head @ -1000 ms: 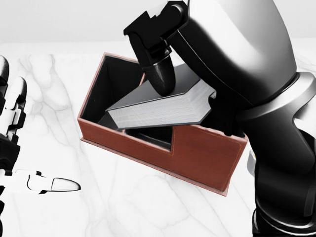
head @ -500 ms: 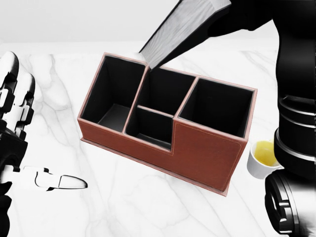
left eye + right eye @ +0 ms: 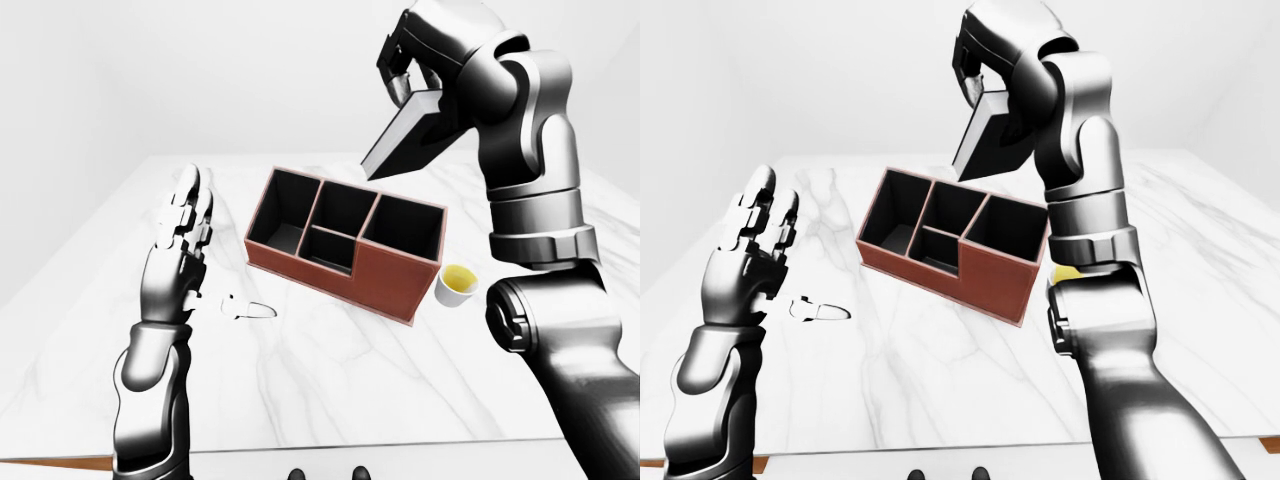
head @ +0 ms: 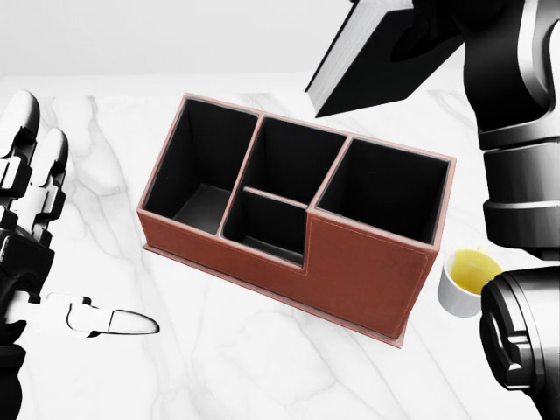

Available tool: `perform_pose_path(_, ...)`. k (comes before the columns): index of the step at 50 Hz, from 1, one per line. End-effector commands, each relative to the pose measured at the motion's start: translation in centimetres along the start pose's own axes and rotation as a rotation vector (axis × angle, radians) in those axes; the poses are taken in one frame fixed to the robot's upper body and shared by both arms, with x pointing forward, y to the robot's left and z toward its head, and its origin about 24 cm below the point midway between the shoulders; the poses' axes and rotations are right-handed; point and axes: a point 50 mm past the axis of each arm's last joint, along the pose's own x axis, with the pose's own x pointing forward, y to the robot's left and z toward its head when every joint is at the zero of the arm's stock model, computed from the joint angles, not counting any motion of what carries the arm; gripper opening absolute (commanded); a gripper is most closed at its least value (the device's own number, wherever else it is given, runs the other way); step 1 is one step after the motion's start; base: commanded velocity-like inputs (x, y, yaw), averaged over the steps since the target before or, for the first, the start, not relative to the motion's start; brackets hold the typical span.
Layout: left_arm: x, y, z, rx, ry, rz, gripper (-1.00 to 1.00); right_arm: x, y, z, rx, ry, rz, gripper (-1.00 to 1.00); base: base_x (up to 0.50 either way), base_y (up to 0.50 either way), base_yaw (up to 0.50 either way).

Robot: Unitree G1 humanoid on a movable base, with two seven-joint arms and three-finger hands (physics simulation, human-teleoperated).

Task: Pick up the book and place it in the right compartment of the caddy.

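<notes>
The book (image 4: 372,57), dark with a grey page edge, is tilted steeply in my right hand (image 3: 408,72), whose fingers close round its upper end. It hangs in the air above the top edge of the caddy, over the border of the middle and right compartments, not touching it. The caddy (image 4: 350,271) is brown outside and black inside, with a left, a split middle and a right compartment, all empty. My left hand (image 3: 185,225) is open and upright, well left of the caddy.
A small white cup (image 4: 468,282) of yellow liquid stands close to the caddy's right end. The white marble table (image 3: 330,390) ends at the bottom of the eye views. My right arm fills the right side of the head view.
The book lay across the caddy a second ago. My right hand has lifted it out, tilted it and carried it up and to the right. The left hand barely moved.
</notes>
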Motion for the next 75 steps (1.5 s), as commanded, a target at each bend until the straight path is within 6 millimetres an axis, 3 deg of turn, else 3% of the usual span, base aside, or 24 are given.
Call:
perform_pose_path(1,0.0,-0.1,0.0,-0.005,-0.001,-0.003,1.0,0.8,2.0,-1.4,-0.035,0.081,0.019,-1.0,0.0,0.0,0.0)
perform_pose_path(12,0.1,-0.1,0.2,-0.004,-0.01,-0.003,1.0,1.9,4.8,-1.9,-0.066,0.129,0.053,-1.0,0.0,0.0,0.0)
perform_pose_path(34,0.1,0.0,-0.3,-0.004,0.012,-0.006,1.0,2.5,8.3,-2.7,-0.141,0.181,0.118,-1.0,0.0,0.0,0.0)
perform_pose_path(75,-0.4,0.3,-0.9,-0.016,0.043,0.006,1.0,1.7,12.1,-3.7,-0.164,0.213,0.179,-1.0,0.0,0.0,0.0)
